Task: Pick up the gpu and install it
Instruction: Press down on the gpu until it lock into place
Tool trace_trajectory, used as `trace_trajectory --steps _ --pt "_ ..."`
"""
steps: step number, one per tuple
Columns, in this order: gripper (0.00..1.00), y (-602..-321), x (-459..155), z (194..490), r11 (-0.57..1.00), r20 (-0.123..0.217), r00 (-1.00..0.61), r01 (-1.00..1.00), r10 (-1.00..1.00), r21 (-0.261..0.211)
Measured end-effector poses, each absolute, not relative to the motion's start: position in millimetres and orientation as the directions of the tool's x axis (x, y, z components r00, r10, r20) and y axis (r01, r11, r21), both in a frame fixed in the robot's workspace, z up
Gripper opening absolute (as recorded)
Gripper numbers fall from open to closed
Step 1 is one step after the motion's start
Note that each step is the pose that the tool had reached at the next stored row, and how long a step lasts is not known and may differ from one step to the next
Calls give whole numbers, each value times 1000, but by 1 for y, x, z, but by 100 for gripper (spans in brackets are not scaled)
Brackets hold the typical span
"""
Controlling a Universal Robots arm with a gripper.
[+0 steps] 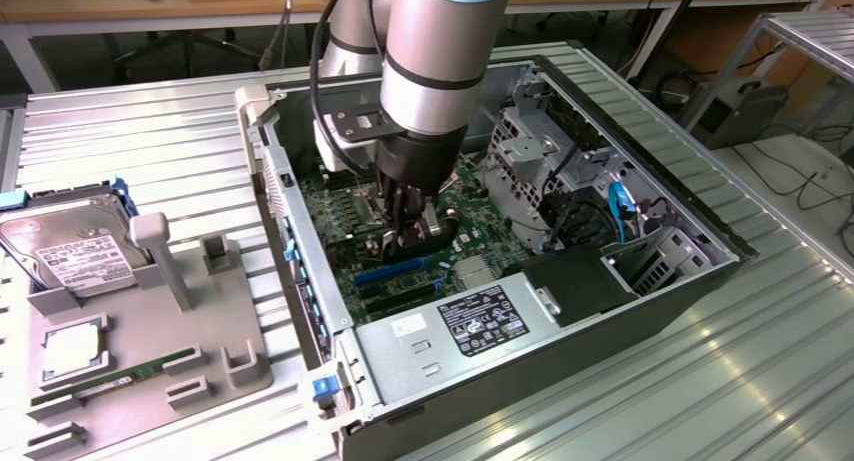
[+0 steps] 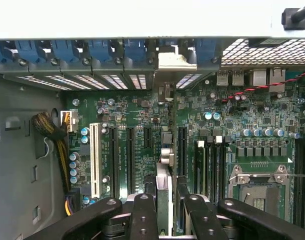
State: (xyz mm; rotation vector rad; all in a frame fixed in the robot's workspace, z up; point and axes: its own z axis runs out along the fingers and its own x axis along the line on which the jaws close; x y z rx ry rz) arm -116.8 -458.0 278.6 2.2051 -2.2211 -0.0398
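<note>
You see the black two-fingered gripper (image 1: pixel 404 243) reaching down inside the open grey desktop computer case (image 1: pixel 667 291), closed on the gpu (image 2: pixel 164 200), a thin green expansion card seen edge-on between the fingers (image 2: pixel 142 215) in the wrist view. The card stands upright over the green motherboard (image 2: pixel 252 130), lined up between the black expansion slots (image 2: pixel 181 150), with its silver end bracket (image 2: pixel 176 60) toward the case's rear slot openings. In the exterior view, on the grey parts tray (image 1: pixel 147 371) at the exterior view's left, you find the silver boxy hard drive with a white label (image 1: pixel 67 251) and a narrow green RAM stick (image 1: pixel 120 376), well apart from the case.
</note>
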Motion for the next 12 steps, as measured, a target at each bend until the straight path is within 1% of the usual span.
trace_trajectory --steps 1,2,3,6,7,8,9,10,12 --pt "26 -460 -119 274 7 -10 -7 -1000 -1000 26" --pt "26 -460 -120 262 7 -14 -7 -1000 -1000 26" --pt "26 -460 -123 259 7 -20 -7 -1000 -1000 26" --pt "27 -460 -123 250 7 -20 -7 -1000 -1000 26" --pt "34 -460 -123 262 7 -20 -7 -1000 -1000 26" --pt "34 -459 -123 278 6 -20 -7 -1000 -1000 27" --pt "19 -451 -123 282 4 -18 -4 -1000 -1000 26" --pt "11 -451 -127 271 2 -16 -3 -1000 -1000 27" --pt "11 -451 -124 305 -1 -16 0 -1000 -1000 26"
